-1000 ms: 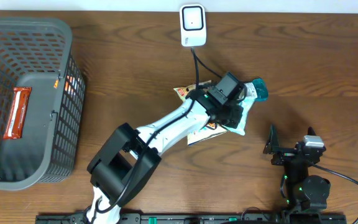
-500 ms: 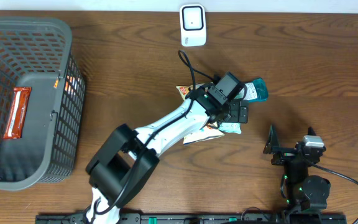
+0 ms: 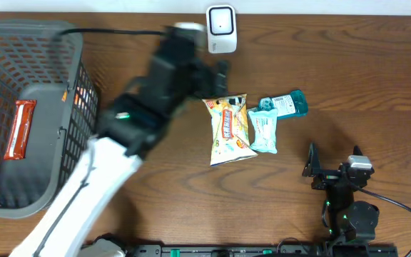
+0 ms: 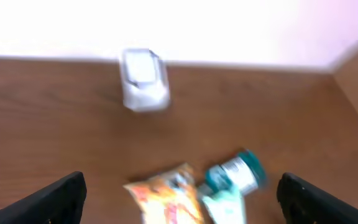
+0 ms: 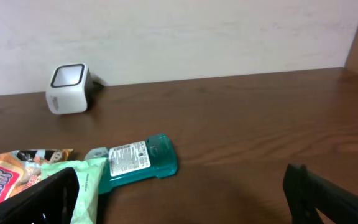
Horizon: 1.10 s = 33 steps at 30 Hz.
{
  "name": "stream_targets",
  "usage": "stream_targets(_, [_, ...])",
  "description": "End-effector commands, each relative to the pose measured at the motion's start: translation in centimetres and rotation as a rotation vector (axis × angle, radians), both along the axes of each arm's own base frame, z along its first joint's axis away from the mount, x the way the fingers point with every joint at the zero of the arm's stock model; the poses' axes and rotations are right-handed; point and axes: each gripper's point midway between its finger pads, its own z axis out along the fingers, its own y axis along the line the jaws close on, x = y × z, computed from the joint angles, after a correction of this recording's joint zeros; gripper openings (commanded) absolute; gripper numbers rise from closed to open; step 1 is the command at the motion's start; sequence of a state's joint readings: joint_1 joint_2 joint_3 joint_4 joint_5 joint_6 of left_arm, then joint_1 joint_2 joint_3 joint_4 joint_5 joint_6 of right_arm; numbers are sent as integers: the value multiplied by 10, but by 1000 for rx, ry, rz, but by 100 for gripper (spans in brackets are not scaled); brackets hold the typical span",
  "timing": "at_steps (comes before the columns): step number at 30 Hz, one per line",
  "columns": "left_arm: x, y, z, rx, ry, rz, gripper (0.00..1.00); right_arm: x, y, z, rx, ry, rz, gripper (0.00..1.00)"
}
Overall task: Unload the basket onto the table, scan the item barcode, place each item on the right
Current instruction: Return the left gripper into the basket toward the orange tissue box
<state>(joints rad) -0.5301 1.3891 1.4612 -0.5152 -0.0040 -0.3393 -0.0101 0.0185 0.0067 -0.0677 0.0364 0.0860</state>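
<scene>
At the left end of the table the basket is standing, with a snack bar lying inside it toward its left wall. At the back edge near the middle the scanner is sitting, well apart from the basket. In front of the scanner three items are lying close together: snack bag leftmost, wipes pack just beside it on the right, bottle behind and right of the pack, touching the pack's back end.
</scene>
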Motion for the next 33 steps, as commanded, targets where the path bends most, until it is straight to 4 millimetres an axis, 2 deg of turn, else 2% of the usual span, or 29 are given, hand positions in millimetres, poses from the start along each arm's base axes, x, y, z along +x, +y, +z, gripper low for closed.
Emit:
stream_targets(1, [9, 76, 42, 18, -118, 170, 98, 0, 0, -2, -13, 6, 0, 99])
stream_targets(4, [6, 129, 64, 6, -165, 297, 98, 0, 0, -2, -13, 6, 0, 99])
stream_targets(8, [0, 201, 76, -21, -184, 503, 98, 0, 0, -2, -13, 6, 0, 99])
stream_targets(10, [-4, 245, 70, -68, -151, 660, 98, 0, 0, -2, -13, 6, 0, 99])
stream_targets(13, [-18, 305, 44, -169, -44, 896, 98, 0, 0, -2, -13, 6, 0, 99])
stream_targets(14, [-24, 321, 33, -199, -1, 968, 98, 0, 0, -2, -13, 6, 0, 99])
stream_targets(16, [-30, 342, 13, -248, 72, 1047, 98, 0, 0, -2, -13, 6, 0, 99])
stream_targets(19, [-29, 360, -14, -317, 176, 1078, 98, 0, 0, -2, -13, 6, 0, 99])
stream_targets(24, [-19, 381, -59, -332, 311, 1120, 98, 0, 0, -2, -13, 6, 0, 99])
stream_targets(33, [4, 379, -146, -380, 577, 1100, 98, 0, 0, -2, -13, 6, 0, 99])
